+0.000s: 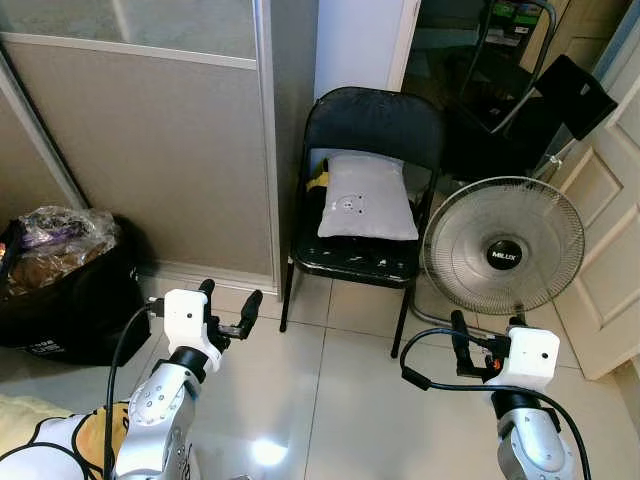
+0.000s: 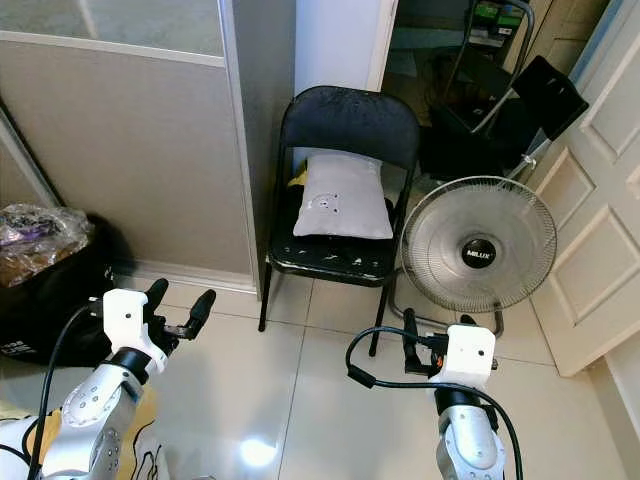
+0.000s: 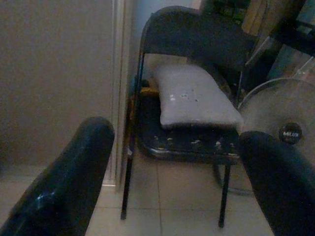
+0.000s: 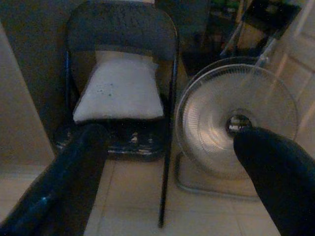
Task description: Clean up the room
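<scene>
Nearest, the left gripper (image 1: 229,304) and right gripper (image 1: 486,338) hover over pale floor tiles (image 1: 340,400), jaws wide and empty. Beyond stands a black metal folding chair (image 1: 368,190) carrying a grey cushion (image 1: 366,198), a round grey fan (image 1: 503,246) just beside it (the head views add a black bag (image 1: 60,290) far left).

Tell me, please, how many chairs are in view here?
1. A black folding chair stands against the wall beside the floor fan, with a white pillow on its seat. Others may be hidden behind.
</scene>
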Controlling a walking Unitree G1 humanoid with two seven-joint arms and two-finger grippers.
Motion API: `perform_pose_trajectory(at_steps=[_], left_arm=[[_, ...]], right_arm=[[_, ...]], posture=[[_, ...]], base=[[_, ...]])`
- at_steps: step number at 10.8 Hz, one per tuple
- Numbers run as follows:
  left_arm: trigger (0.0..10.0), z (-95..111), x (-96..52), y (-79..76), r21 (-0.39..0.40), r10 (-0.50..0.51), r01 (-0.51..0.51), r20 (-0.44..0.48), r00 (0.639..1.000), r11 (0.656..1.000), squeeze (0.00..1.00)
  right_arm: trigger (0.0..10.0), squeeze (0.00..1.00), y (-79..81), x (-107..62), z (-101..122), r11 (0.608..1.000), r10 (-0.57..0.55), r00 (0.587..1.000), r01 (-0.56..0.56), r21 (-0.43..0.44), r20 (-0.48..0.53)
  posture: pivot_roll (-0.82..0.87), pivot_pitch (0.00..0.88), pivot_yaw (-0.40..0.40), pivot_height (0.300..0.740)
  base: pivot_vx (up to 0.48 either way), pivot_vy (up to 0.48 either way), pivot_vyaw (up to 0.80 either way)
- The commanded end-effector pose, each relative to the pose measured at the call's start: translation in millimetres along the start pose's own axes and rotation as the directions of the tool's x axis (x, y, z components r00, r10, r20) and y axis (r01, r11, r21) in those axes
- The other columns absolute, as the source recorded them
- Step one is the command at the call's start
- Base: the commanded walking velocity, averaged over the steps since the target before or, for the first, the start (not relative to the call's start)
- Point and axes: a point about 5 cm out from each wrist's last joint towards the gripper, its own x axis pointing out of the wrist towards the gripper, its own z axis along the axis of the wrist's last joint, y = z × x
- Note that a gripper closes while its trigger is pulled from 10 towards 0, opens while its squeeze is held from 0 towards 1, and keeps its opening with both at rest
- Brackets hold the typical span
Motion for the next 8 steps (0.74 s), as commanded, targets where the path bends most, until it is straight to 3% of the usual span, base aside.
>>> perform_pose_trajectory(at_steps=[1, 2, 3, 5, 6, 7, 8], left_arm=[[10.0, -3.7, 22.9, -34.0, -0.03, -0.072, 0.069, -0.097, 0.993, 0.997, 0.0], [10.0, 4.5, 18.5, -35.5, 0.037, -0.187, 0.192, -0.103, 0.977, 0.981, 0.0], [10.0, -5.2, 19.4, -45.7, 0.109, -0.229, 0.25, -0.171, 0.958, 0.962, 0.0], [10.0, 8.5, 26.2, -55.9, 0.076, -0.254, 0.263, -0.114, 0.961, 0.962, 0.0], [10.0, 14.7, 27.3, -44.6, 0.095, -0.211, 0.219, -0.086, 0.974, 0.971, 0.0], [10.0, 32.2, 7.6, -2.0, 0.218, -0.154, 0.144, 0.03, 0.988, 0.965, 0.0], [10.0, 35.2, -2.2, 8.0, 0.25, -0.129, 0.107, 0.074, 0.989, 0.962, 0.0]], right_arm=[[10.0, 0.0, 9.9, 28.6, 22.1, 0.999, 0.037, 0.999, -0.037, 0.025, -0.008], [10.0, 0.0, 9.6, -0.6, 8.1, 0.995, 0.019, 1.0, -0.017, 0.099, -0.012], [10.0, 0.0, 13.8, -15.6, -5.1, 0.99, 0.055, 0.998, -0.05, 0.135, -0.032], [10.0, 0.0, 18.7, -11.5, -12.3, 0.989, 0.07, 0.996, -0.064, 0.13, -0.047], [10.0, 0.0, 16.8, -11.8, -12.7, 0.991, 0.04, 0.998, -0.034, 0.128, -0.044], [10.0, 0.0, -3.0, -34.1, 2.6, 1.0, -0.026, 0.994, 0.026, 0.009, 0.107], [10.0, 0.0, -8.3, -37.0, 5.5, 0.998, -0.035, 0.989, 0.042, -0.045, 0.146]], posture=[[-0.01, 0.0, -0.045, 0.74], [-0.08, 0.0, -0.002, 0.74], [-0.08, 0.0, 0.008, 0.74], [-0.08, 0.0, 0.067, 0.74], [-0.09, 0.0, 0.071, 0.74], [-0.09, 0.0, 0.073, 0.74], [-0.11, 0.0, 0.078, 0.74]], base=[[0.0, 0.0, 0.0], [0.0, 0.0, 0.0], [0.0, 0.0, 0.0], [0.0, 0.0, 0.0], [0.0, 0.0, 0.0], [0.0, 0.0, 0.0], [0.0, 0.0, 0.0]])
